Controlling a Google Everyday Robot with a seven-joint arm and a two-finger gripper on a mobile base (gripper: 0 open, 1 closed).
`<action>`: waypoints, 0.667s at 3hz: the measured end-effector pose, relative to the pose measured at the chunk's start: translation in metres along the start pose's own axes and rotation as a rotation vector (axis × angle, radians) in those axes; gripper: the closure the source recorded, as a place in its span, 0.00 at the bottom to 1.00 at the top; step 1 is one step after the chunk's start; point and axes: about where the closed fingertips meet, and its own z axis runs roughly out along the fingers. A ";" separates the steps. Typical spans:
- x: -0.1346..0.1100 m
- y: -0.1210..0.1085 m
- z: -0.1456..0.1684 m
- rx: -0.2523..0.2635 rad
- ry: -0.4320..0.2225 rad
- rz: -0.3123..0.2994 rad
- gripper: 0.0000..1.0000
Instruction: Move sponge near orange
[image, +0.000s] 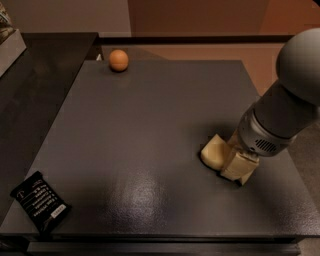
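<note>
Sponge (212, 151) on the right side of the dark table (145, 125), and we see the gripper (239, 168) down low at the tabletop, at the pad's middle. Whether it has a hold on the pad or only touches it, we cannot tell from this angle. The grey arm (280, 117) slants in from the upper right. Over at the far left corner we find the orange (118, 60), well apart from the sponge, most of the tabletop between them. Near the front left corner lies a black packet (41, 201) with white print, flat and askew.
</note>
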 end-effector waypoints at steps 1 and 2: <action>-0.041 -0.021 -0.025 0.053 -0.037 -0.044 1.00; -0.040 -0.021 -0.024 0.052 -0.035 -0.043 1.00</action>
